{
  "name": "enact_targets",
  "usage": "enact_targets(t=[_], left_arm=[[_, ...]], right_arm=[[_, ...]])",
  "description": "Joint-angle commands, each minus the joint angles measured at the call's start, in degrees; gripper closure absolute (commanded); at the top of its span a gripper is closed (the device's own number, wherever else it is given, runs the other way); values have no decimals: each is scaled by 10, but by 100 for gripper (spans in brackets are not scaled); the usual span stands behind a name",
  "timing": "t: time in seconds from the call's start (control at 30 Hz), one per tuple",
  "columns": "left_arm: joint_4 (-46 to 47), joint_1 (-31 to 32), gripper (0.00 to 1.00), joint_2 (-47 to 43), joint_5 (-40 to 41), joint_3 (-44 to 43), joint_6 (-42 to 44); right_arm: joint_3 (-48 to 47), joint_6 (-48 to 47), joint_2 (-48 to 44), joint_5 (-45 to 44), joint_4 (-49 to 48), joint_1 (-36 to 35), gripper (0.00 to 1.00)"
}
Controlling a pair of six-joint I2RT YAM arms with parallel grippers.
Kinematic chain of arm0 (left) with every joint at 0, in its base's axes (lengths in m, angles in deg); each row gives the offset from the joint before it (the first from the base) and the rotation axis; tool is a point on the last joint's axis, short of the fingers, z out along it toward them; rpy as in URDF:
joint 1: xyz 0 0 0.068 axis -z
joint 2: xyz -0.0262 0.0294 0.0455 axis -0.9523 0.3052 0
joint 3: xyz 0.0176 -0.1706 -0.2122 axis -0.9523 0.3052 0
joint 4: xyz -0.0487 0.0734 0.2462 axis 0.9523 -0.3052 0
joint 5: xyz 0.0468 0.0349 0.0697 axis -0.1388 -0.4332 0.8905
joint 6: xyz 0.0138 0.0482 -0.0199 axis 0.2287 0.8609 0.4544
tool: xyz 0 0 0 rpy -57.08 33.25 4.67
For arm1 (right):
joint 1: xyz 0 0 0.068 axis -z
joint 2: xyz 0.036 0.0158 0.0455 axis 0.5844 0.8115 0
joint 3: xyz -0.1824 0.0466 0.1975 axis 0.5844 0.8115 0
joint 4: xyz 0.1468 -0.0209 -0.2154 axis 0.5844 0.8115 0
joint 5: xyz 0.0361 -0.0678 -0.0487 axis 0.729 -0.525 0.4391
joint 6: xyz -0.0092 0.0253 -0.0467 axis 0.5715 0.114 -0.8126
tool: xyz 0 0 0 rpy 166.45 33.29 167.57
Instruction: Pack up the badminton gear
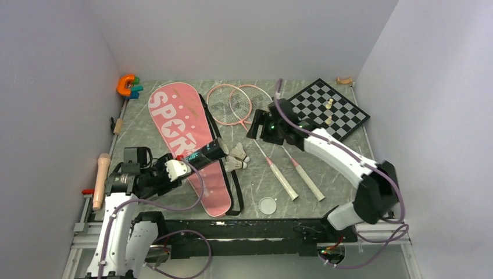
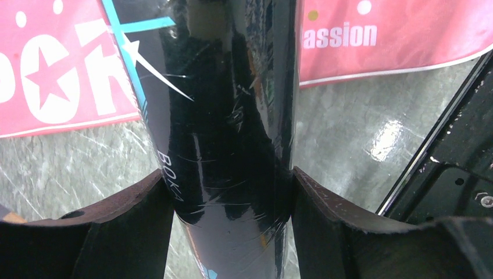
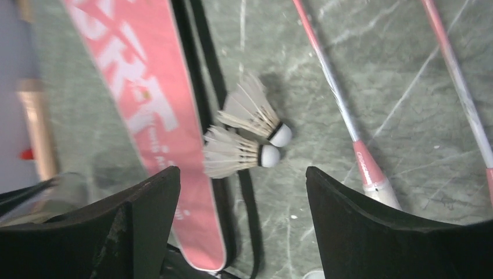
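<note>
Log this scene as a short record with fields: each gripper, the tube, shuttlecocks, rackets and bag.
left gripper: shut on the dark tube, held over the pink bag
right gripper: open, empty, pointed toward the shuttlecocks
shuttlecocks: two, lying on the table beside the bag
rackets: two, on the table, not in the bag
pink bag: flat on the table

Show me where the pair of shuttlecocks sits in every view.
Top external: shuttlecocks mid-table, just right of the pink bag.
Left wrist: not in view; dark tube and pink bag fill it.
Right wrist: shuttlecocks centre frame, right of the pink bag.
Shared landmark: the pink bag.
</note>
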Motion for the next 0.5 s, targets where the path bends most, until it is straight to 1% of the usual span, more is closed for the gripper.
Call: enact_targets(t=[0.0,0.07,0.17,0.3,0.37,0.47], left_arm=[[-30,-41,100,-14,-52,-1,62],[-43,-55,100,-15,-58,4,81],[-50,-59,100,-26,-60,12,89],[-55,-60,100,-46,-61,20,96],[-63,-59,100,-52,-62,19,101],[-69,-59,100,-60,-65,19,102]], right_arm=[[-45,-22,52,-61,40,-52,18],[-65,-21,90,-77,45,-63,19],[-112,-16,160,-86,63,-65,24],[-191,-8,247,-100,84,-66,24],[-246,-2,295,-118,111,-67,25],[-312,-1,360,-123,148,-68,26]])
